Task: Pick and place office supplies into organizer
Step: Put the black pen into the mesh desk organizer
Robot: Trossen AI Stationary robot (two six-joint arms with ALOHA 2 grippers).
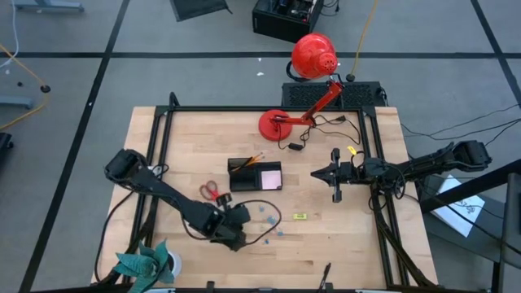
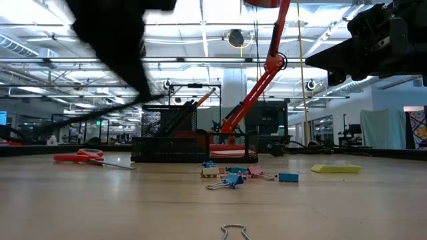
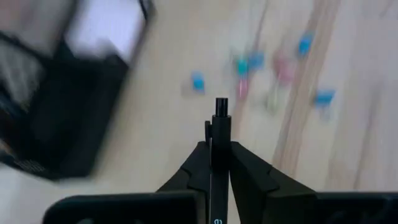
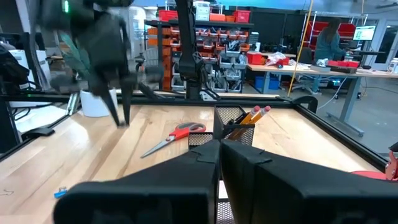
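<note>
The black organizer (image 1: 244, 181) stands mid-table, with a pink notepad (image 1: 269, 177) and orange pencils (image 1: 249, 160) in it. Red-handled scissors (image 1: 210, 191) lie flat to its left. Small blue bits (image 1: 265, 215) and a yellow one (image 1: 299, 216) lie scattered on the table in front of it. My left gripper (image 1: 236, 228) hovers above the table in front of the organizer, shut on a dark pen (image 3: 219, 134). To the right of the organizer, my right gripper (image 1: 316, 173) is held level above the table, shut and empty. My left gripper pinches the dark pen between its two fingers (image 3: 249, 171). The pen lies along the fingers, and its end (image 3: 221, 107) sticks out past their tips. The fingers slant down from above. The pen is lifted clear of the table.
A red desk lamp (image 1: 313, 57) stands with its round base (image 1: 277, 124) at the table's far edge. At the near left corner sits a teal plant (image 1: 145, 264). Another pen (image 1: 326, 273) lies near the front edge, and a yellow bit (image 1: 352, 150) lies by my right arm.
</note>
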